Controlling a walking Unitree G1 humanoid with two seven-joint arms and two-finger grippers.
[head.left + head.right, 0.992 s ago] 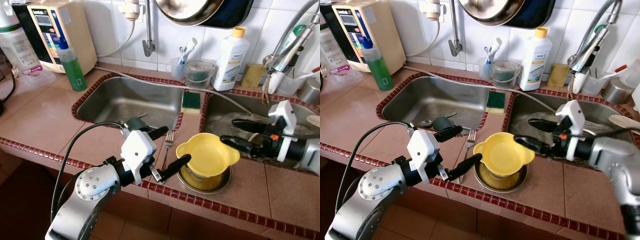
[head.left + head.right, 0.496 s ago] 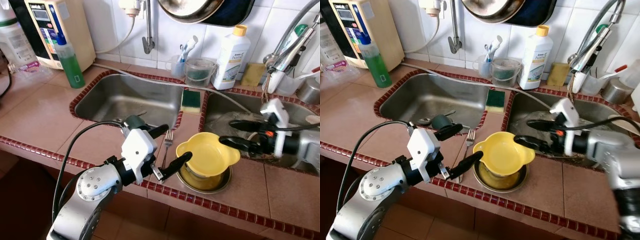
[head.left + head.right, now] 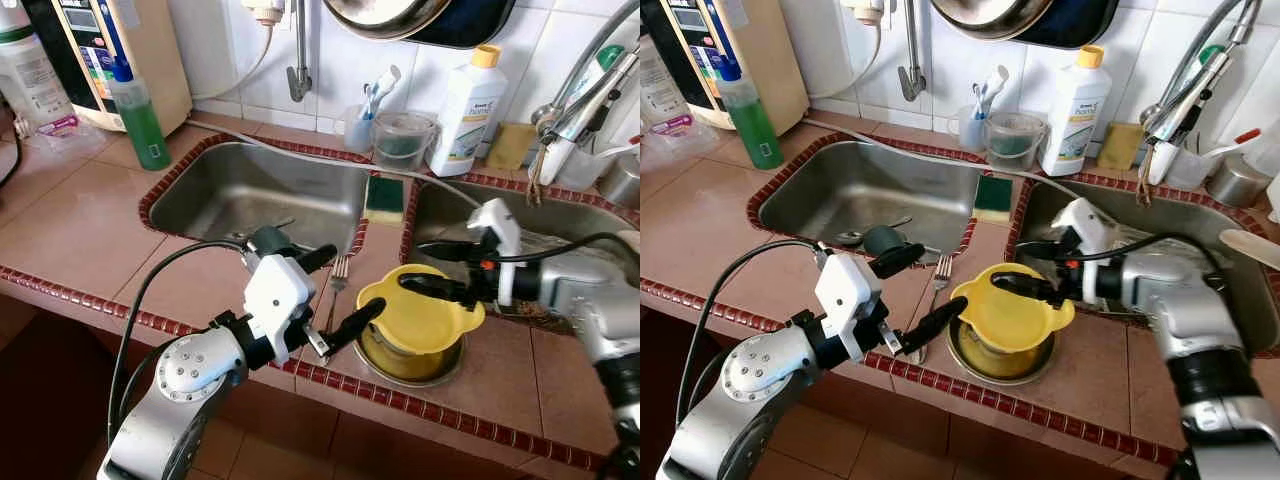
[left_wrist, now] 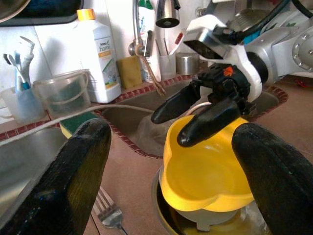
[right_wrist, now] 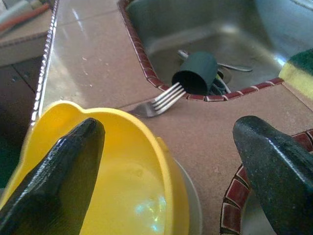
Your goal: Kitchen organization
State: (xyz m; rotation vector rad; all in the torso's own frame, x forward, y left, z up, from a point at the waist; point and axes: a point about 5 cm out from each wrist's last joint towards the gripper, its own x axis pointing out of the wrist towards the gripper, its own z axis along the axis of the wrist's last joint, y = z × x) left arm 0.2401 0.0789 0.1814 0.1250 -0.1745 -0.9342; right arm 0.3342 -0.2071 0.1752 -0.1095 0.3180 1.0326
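Left eye view: yellow bowl [image 3: 420, 312] sits in a steel bowl [image 3: 405, 362] at counter's [image 3: 80, 225] front edge, right gripper [image 3: 432, 270] spread over its rim, left gripper [image 3: 345, 292] open beside; likely light, slick plastic — grip the rim.

A yellow bowl [image 3: 425, 312] with a pour lip at each side is seen upright, nested in a steel bowl [image 3: 405, 362] that is set on the tiled counter at 6 o'clock from the strip between the two sinks. A fork [image 3: 334, 285] is laid flat just at the bowls' 9 o'clock, tines toward 12. A dark green cup [image 3: 883, 241] is found on its side in the left sink, at 10 o'clock from the bowls.
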